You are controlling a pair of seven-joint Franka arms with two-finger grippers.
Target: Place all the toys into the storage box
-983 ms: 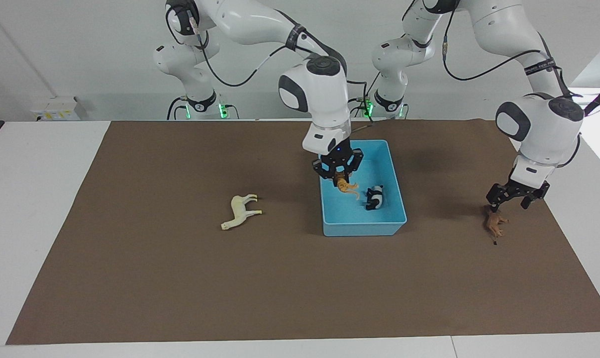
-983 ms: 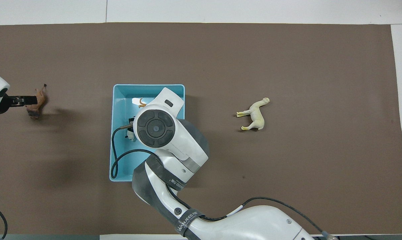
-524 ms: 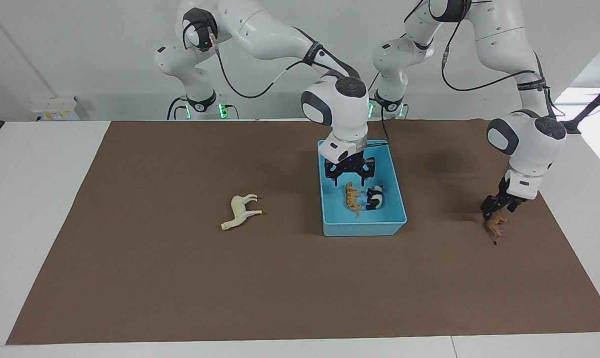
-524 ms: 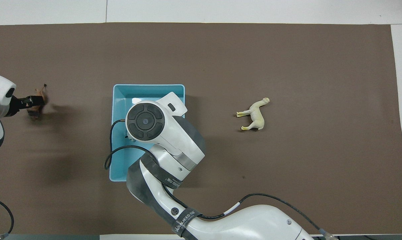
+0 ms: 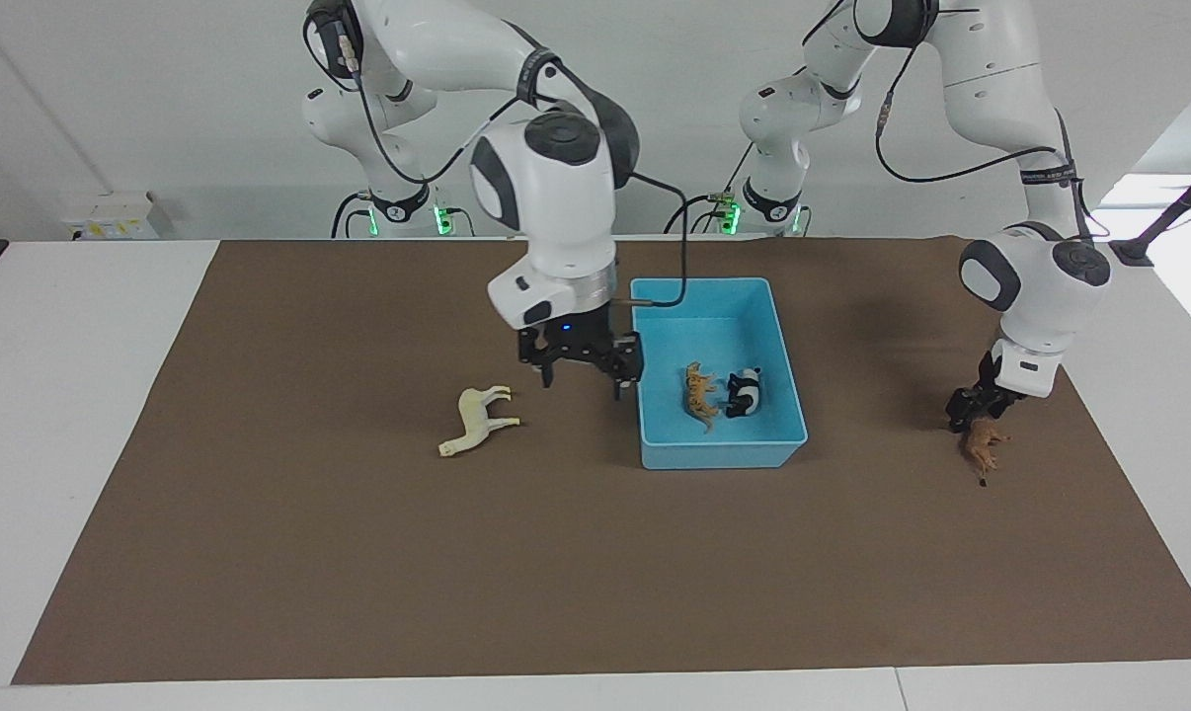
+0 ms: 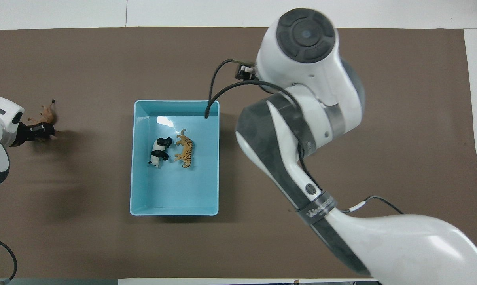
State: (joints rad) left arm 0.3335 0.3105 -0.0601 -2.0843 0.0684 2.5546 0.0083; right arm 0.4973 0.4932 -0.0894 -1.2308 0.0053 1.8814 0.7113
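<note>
The light blue storage box (image 5: 719,454) stands mid-table and holds the orange tiger (image 5: 699,396) and the panda (image 5: 744,392), lying side by side; all three also show in the overhead view, the box (image 6: 175,103), the tiger (image 6: 184,148) and the panda (image 6: 158,151). My right gripper (image 5: 583,380) is open and empty, over the mat between the box and the cream llama (image 5: 477,420). The brown lion (image 5: 984,445) lies toward the left arm's end of the table. My left gripper (image 5: 973,407) is low at the lion (image 6: 44,116). The right arm hides the llama in the overhead view.
A brown mat (image 5: 595,573) covers the table, with white table edge around it. Nothing else lies on the mat.
My right gripper let go of the tiger in the box, opened, and moved out of the box toward the llama. My left gripper came down onto the lion.
</note>
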